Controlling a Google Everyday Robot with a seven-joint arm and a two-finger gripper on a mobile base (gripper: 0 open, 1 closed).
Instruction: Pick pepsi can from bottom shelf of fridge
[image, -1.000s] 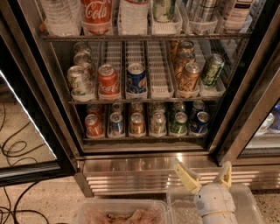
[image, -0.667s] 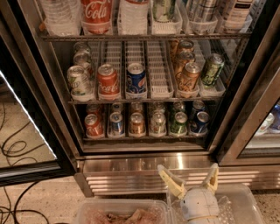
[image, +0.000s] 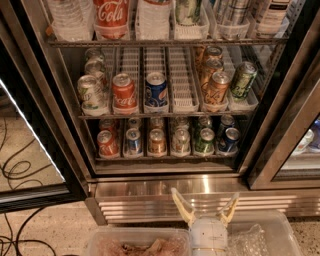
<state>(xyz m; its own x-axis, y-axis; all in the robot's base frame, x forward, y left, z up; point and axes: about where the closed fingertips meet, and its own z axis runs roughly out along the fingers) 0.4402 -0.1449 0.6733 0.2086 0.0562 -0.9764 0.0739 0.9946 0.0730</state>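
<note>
Pepsi can (image: 229, 140) stands upright at the right end of the bottom shelf (image: 165, 158), fronting its lane for easy reach, beside a green can (image: 204, 141). Out in front of the shelf, the claw (image: 204, 194) hovers, fingers apart, likely lining up.

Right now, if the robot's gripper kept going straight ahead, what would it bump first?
Most likely the cans on the bottom shelf. The open gripper sits out in front of them, pointing that way. Depth is hard to judge, so that's my best guess.
</note>
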